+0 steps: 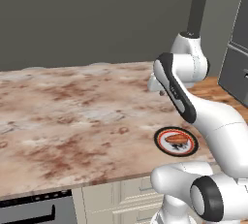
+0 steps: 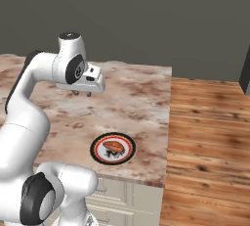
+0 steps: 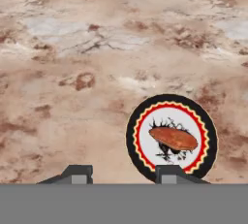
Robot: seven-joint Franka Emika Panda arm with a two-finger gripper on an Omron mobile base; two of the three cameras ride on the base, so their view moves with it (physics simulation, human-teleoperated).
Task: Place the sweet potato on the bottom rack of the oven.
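Left base view: a mottled brown-and-cream marble desk [image 1: 72, 116] carries a round black-and-red-rimmed plate [image 1: 176, 141] near its front right corner; the oblong reddish-orange sweet potato [image 1: 175, 138] lies on the plate.

Right base view: the hand [image 2: 82, 93] hangs well above the desk, back-left of the plate, touching nothing. Beyond the desk's right edge is a wooden floor [image 2: 210, 137].

Hand view: the fingertips [image 3: 77, 173] stand wide apart and empty; the plate lies beyond the right tip, bare stone to its left.

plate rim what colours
Black outer rim with a red scalloped ring inside on the plate, clearest in the hand view.
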